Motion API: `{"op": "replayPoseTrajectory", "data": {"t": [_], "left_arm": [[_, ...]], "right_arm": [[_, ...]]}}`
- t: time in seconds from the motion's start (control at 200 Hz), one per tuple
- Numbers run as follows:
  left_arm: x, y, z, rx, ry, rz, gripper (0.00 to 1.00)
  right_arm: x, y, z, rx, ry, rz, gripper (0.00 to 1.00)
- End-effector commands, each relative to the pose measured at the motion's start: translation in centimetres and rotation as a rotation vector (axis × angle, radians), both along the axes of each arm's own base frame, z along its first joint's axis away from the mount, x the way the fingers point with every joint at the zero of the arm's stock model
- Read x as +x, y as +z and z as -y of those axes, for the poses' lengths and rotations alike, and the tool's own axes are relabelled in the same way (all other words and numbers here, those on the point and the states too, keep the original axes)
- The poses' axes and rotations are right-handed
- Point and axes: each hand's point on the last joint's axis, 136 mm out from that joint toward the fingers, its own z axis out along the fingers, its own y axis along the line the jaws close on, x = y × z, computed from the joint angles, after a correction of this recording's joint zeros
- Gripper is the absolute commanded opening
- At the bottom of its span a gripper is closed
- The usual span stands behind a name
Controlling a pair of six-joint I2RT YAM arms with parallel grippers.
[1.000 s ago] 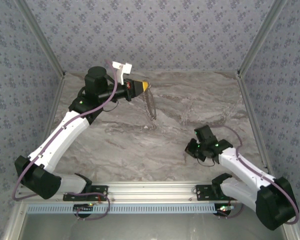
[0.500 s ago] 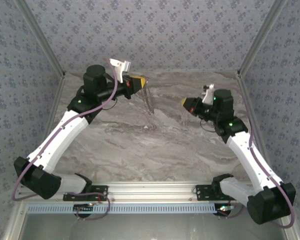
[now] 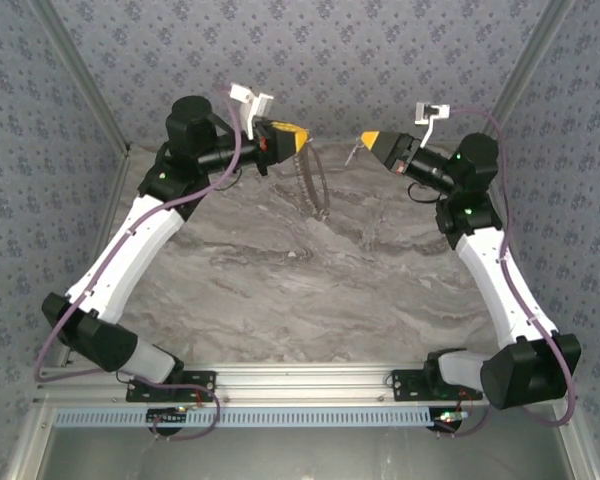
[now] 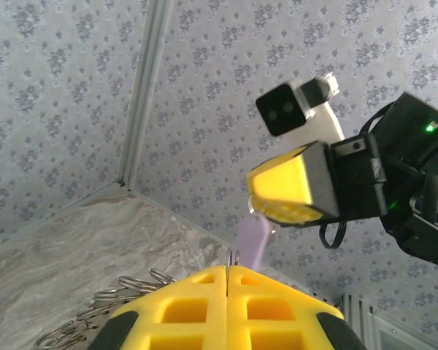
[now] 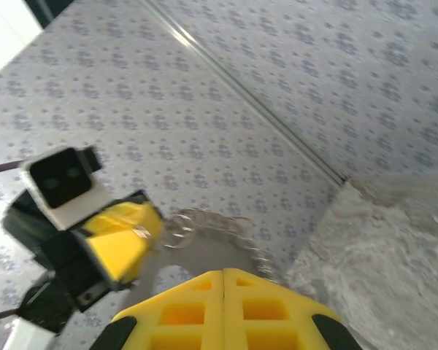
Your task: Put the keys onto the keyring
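Right end effector, pinching the key, faces the keyring dangling from the closed left end effector just beside it.

you'll find the keyring hanging from the left gripper, over the far part of the table. to the keyring's right, apart from it, sits the right gripper, with the key pinched at its tip, between that gripper and the keyring.
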Motion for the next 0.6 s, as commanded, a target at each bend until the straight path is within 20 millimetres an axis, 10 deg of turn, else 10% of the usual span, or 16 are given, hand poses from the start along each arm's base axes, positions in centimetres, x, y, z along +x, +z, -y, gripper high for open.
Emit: {"op": "replayPoseTrajectory", "data": {"t": [0.0,0.595], "left_arm": [[-1.9,2.6,0.7,-0.027,-0.096,0.062,0.00],[-3.9,4.5,1.1,-0.017,-0.064,0.189,0.00]], "right_arm": [[-2.3,4.4,-0.7,0.020,0.064,0.135,0.00],[-5.3,5.4,-4.1,-0.135,0.099,0.219,0.00]]}}
